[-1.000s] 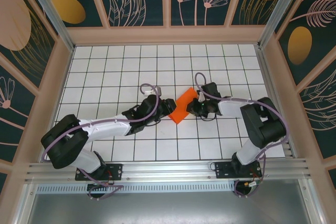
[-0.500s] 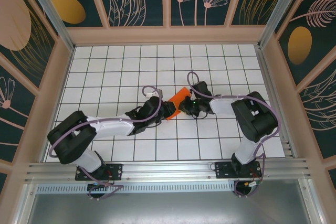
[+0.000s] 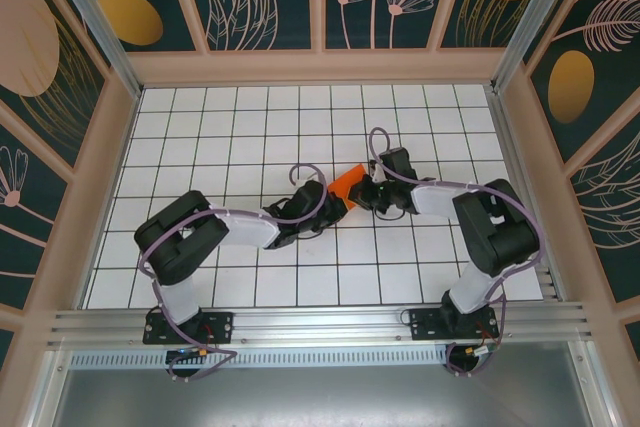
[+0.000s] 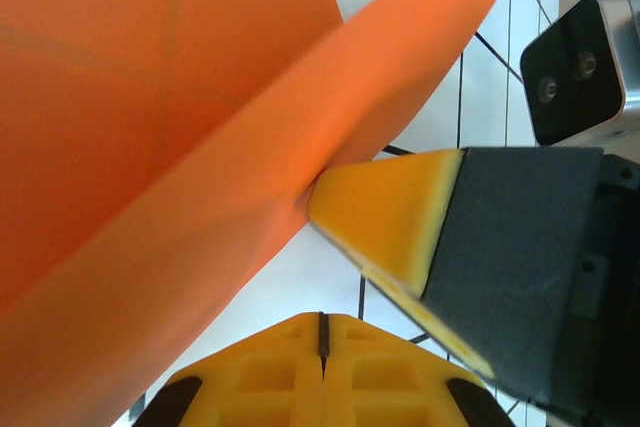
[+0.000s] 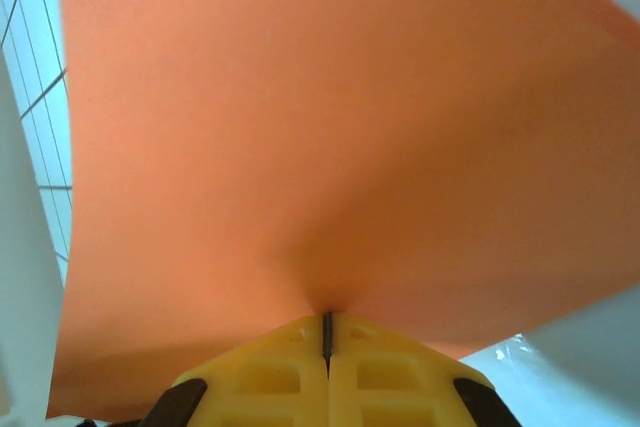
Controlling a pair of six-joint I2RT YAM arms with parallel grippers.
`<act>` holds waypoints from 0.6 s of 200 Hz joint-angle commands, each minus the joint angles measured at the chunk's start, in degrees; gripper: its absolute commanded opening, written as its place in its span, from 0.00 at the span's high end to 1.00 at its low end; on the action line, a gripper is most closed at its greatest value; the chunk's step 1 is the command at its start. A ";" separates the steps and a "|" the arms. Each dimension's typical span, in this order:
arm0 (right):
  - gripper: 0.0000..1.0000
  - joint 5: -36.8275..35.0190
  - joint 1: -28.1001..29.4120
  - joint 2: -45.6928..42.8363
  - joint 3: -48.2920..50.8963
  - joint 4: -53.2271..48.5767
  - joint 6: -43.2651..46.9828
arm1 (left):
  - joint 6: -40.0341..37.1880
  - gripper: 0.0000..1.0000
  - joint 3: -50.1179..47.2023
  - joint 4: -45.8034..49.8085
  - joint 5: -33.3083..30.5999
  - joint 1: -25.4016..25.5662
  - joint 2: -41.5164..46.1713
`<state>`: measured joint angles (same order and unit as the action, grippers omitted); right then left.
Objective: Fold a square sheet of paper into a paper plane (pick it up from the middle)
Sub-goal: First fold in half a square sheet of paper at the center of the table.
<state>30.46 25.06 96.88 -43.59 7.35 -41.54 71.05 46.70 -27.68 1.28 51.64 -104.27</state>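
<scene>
While both claws are pinched closed, the square sheet of paper point(image 3: 347, 183) stands creased mid-tabletop point(image 3: 200, 137) between them, long axis diagonal, far end right. Right claw point(image 5: 326, 319) grips its fold. Left claw point(image 4: 322, 323) is just beside it, apparently empty.

From above, much of the paper point(image 3: 347, 183) hides behind the left gripper point(image 3: 334, 205) and right gripper point(image 3: 364, 192) at mid-frame. Close up it blurs, cut off by upper edges.
</scene>
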 commanded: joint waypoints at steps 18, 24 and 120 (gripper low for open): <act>0.99 3.82 -0.14 2.56 1.12 1.66 3.09 | 2.39 1.00 1.82 1.88 0.05 -0.31 -2.15; 0.99 3.75 -0.14 2.73 1.32 1.66 3.21 | 2.63 1.00 1.86 2.02 0.20 -0.33 -2.48; 1.00 3.08 -0.56 3.10 3.16 2.34 4.65 | 4.51 1.00 2.16 6.16 -1.19 -0.37 -4.49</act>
<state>33.06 25.04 98.98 -41.30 8.19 -38.57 74.06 47.53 -24.29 0.97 51.64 -107.13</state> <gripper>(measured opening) 0.066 0.069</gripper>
